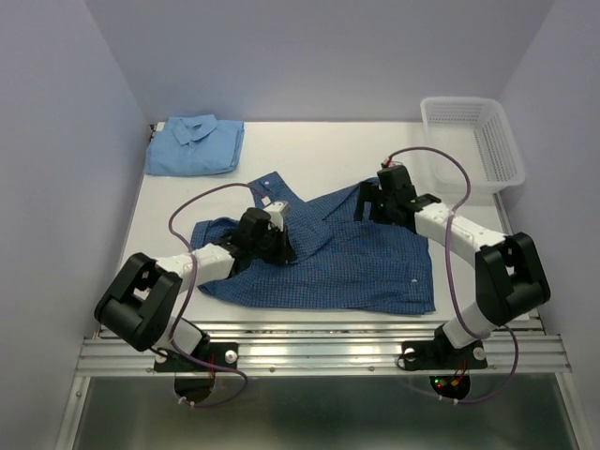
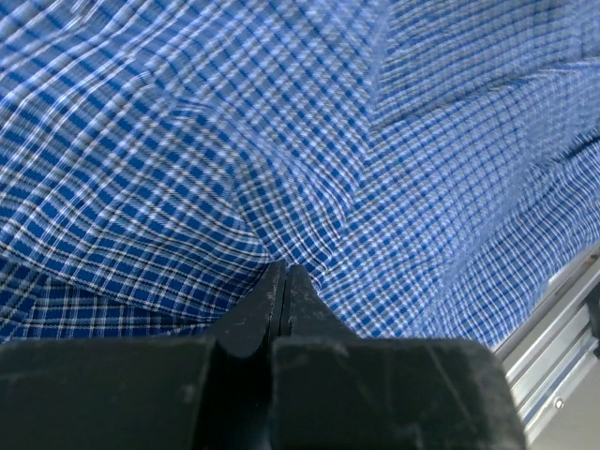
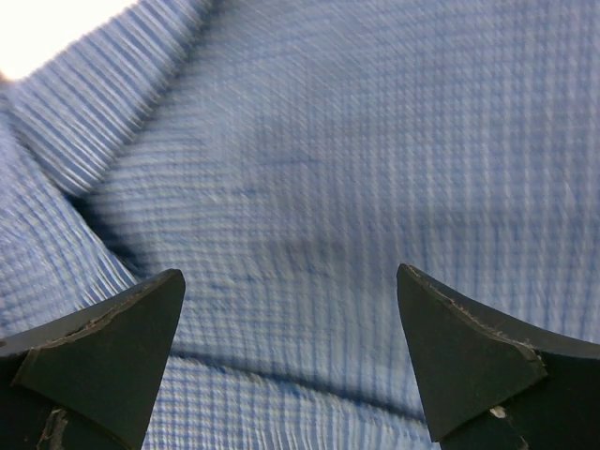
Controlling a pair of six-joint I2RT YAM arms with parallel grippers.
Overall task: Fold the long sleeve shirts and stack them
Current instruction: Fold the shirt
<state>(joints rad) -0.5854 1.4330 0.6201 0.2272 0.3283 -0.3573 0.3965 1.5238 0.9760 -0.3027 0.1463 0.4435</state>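
While the left gripper [image 2: 284, 277] is clamped on a pinch of the dark blue fine-checked cloth shirt [image 1: 361, 272], which is spread with its long axis along the near edge of the white table [image 1: 319, 150], the right gripper [image 3: 291, 291] is held with jaws wide apart just above the shirt's far right part. Cloth lies directly beneath that claw, so a straight descent is judged enough. The plain sky-blue cloth shirt [image 1: 195, 145] is seen folded at the far left corner.

A white mesh basket [image 1: 507, 141] sits far right on the table [image 1: 328, 150]
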